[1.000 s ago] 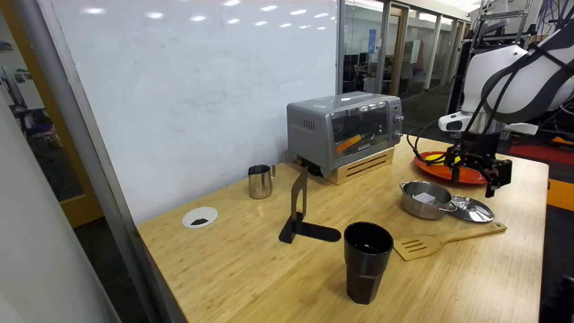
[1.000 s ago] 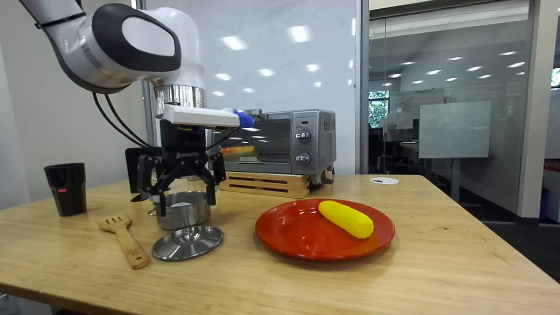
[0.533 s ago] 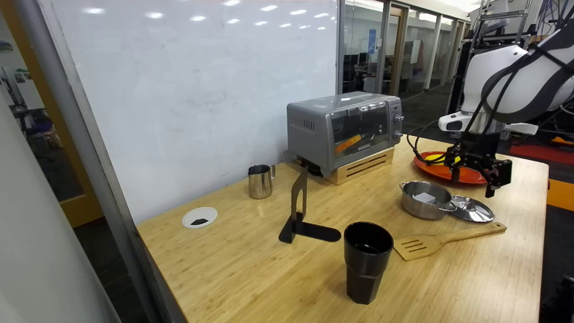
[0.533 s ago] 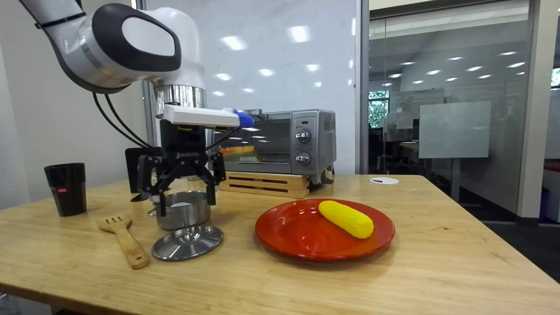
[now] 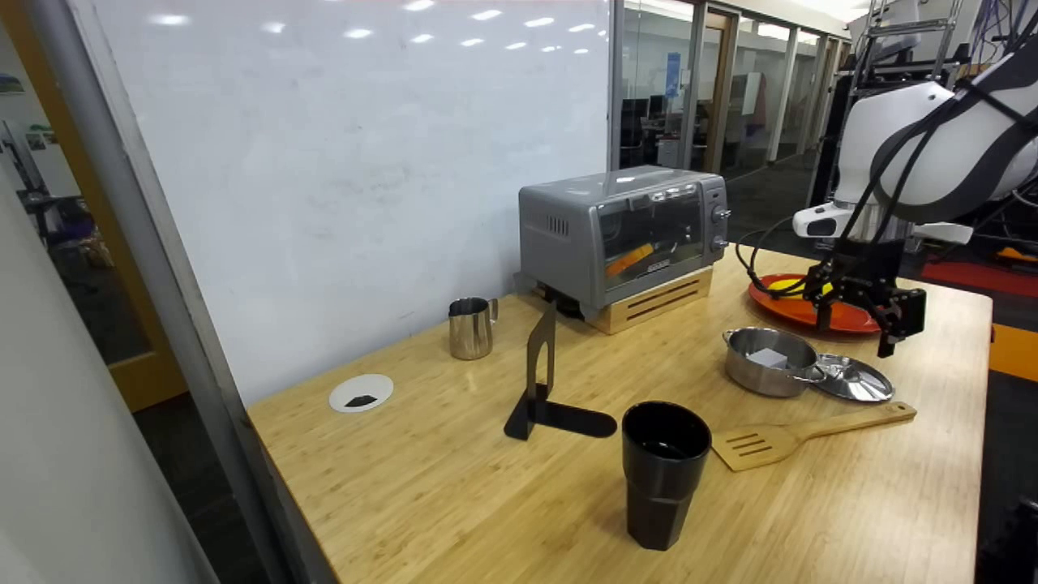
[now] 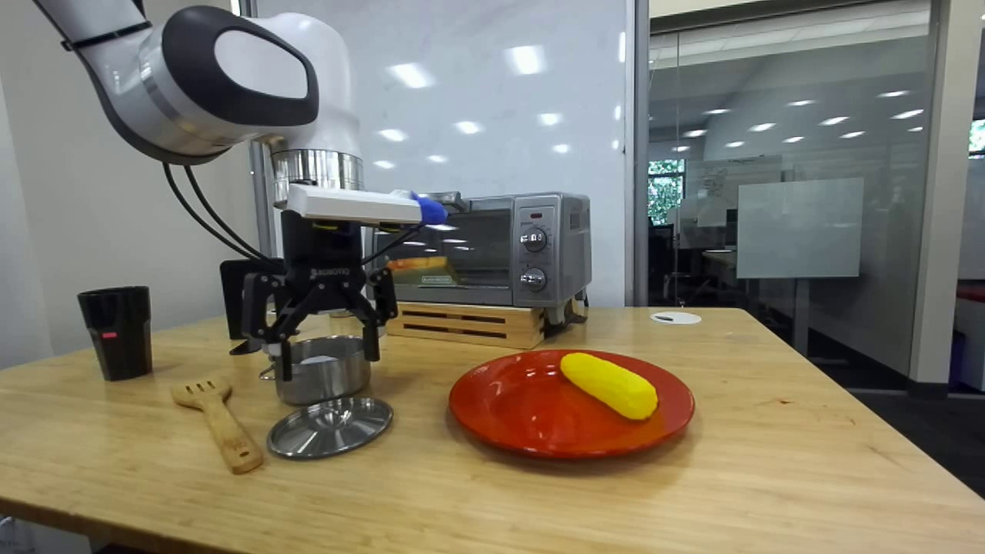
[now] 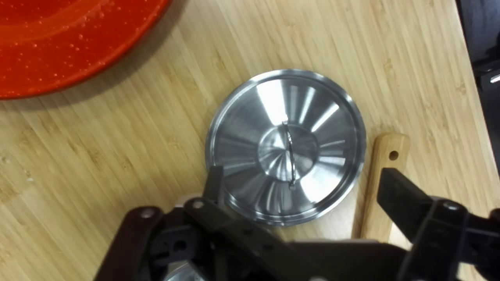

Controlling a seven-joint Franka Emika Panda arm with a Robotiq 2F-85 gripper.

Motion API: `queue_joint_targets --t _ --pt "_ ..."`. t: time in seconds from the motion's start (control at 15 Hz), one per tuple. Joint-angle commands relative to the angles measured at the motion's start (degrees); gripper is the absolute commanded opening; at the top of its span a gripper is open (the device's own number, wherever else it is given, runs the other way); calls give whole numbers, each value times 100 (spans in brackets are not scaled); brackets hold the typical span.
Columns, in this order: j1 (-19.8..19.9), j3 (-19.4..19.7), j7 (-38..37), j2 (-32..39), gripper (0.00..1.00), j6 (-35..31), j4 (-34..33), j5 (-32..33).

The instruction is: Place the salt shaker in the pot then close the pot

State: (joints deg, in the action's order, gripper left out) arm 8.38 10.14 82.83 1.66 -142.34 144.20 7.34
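The steel pot stands uncovered on the table; it also shows in an exterior view behind the gripper. A pale, whitish block, apparently the salt shaker, lies inside the pot; its details are too small to tell. The steel lid lies flat on the table beside the pot, its thin loop handle upward in the wrist view. My gripper is open and empty, pointing down above the lid and pot. In the wrist view its fingers are wide apart, with the lid below and ahead.
A wooden spatula lies beside the lid. A red plate holds a yellow item. A black tumbler, a black bookend, a small steel cup and a toaster oven on a wooden stand are also on the table.
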Motion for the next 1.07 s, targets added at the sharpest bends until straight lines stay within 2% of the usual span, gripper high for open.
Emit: queue_joint_targets --t 0.0,0.73,1.0 --pt "47 -49 -6 -4 100 12 -4 4" --pt "80 -21 110 45 100 68 -129 52" --pt "96 -10 146 105 100 -98 -48 50"
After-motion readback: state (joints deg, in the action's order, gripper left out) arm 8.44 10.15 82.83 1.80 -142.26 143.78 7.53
